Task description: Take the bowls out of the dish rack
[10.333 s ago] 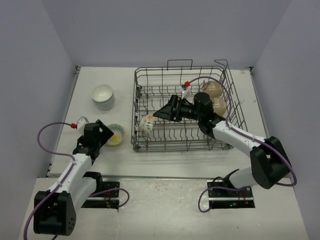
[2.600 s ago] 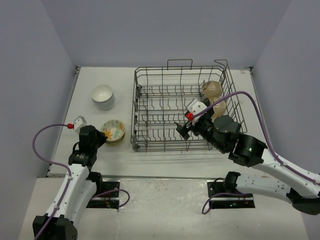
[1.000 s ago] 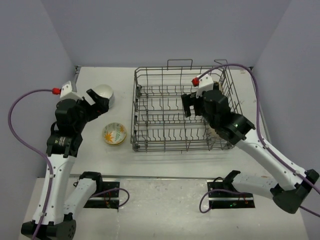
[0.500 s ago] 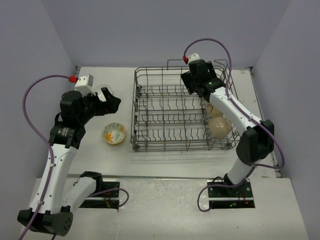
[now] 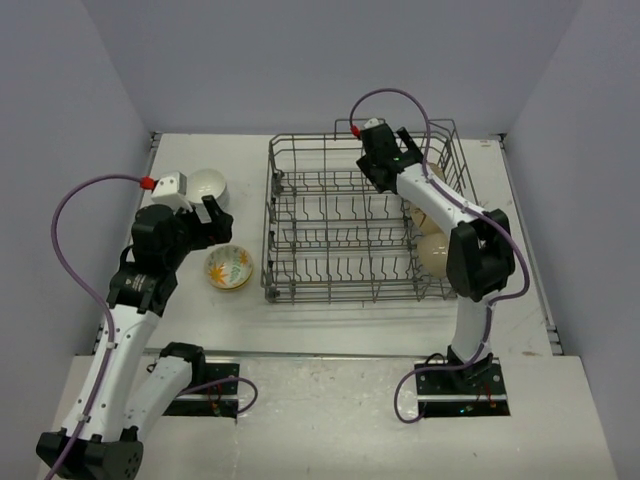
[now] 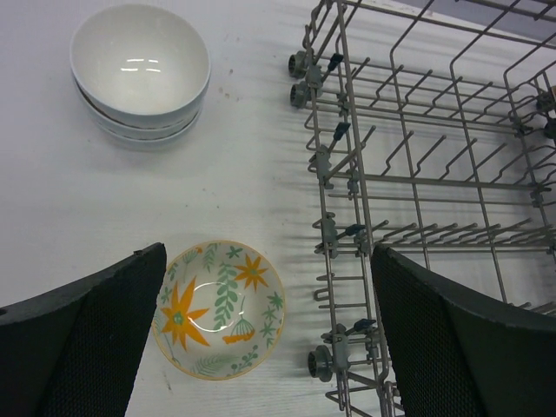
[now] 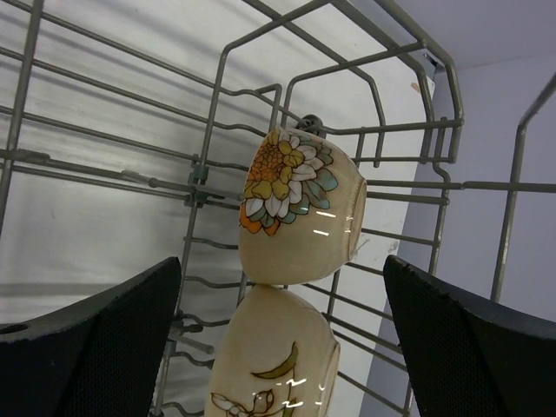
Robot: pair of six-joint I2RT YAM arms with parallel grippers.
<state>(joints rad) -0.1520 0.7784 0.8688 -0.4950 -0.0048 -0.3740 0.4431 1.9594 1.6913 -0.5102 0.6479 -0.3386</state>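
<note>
The dish rack (image 5: 340,225) is a dark wire basket in the middle of the table. Beige bowls (image 5: 440,252) stand on edge along its right side. In the right wrist view a beige bowl with a painted flower (image 7: 300,208) sits above another beige bowl (image 7: 274,356). My right gripper (image 5: 400,160) hovers open over the rack's far right part, apart from them (image 7: 278,347). Left of the rack lie a floral bowl (image 5: 229,268) and stacked white bowls (image 5: 207,185). My left gripper (image 5: 205,220) hangs open and empty above the floral bowl (image 6: 219,308).
The rack's near-left corner with its small wheels (image 6: 330,365) lies close to the floral bowl. The white stack (image 6: 139,65) sits farther back. Grey walls close the table on three sides.
The right gripper swung from the rack's middle to its far right part, facing the beige bowls. The left gripper rose and moved slightly back, over the floral bowl. Both stayed open.
</note>
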